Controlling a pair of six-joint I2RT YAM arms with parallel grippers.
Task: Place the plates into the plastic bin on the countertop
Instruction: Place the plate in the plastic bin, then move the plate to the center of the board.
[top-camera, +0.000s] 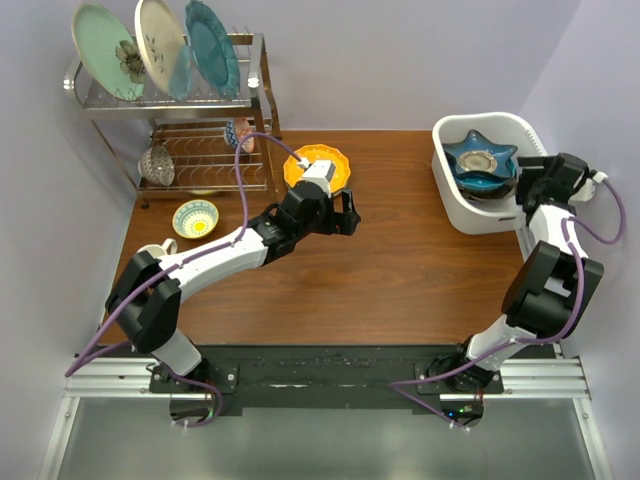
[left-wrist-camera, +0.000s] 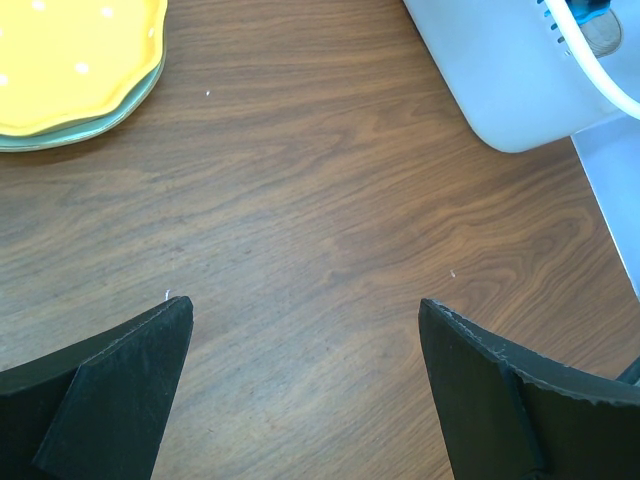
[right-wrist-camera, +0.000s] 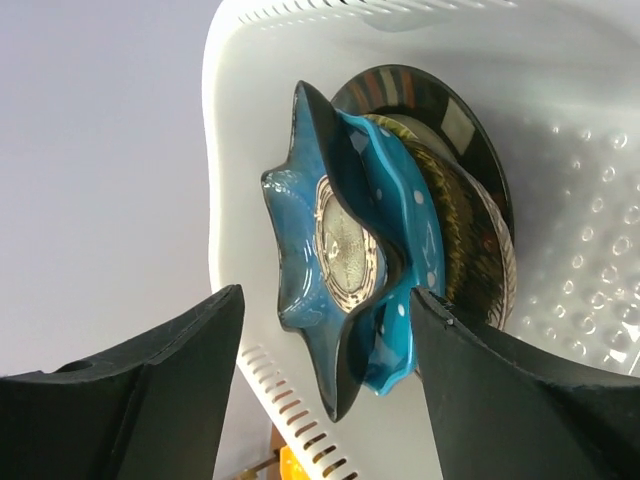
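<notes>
Yellow plate lies flat near the wide-open left gripper, so a grab may skid off its low rim; the right gripper gapes empty at the bin.

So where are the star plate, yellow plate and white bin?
star plate (top-camera: 481, 160): top view, patterned centre.
yellow plate (left-wrist-camera: 70, 50): left wrist view, its face.
white bin (top-camera: 446, 188): top view, left wall.
</notes>
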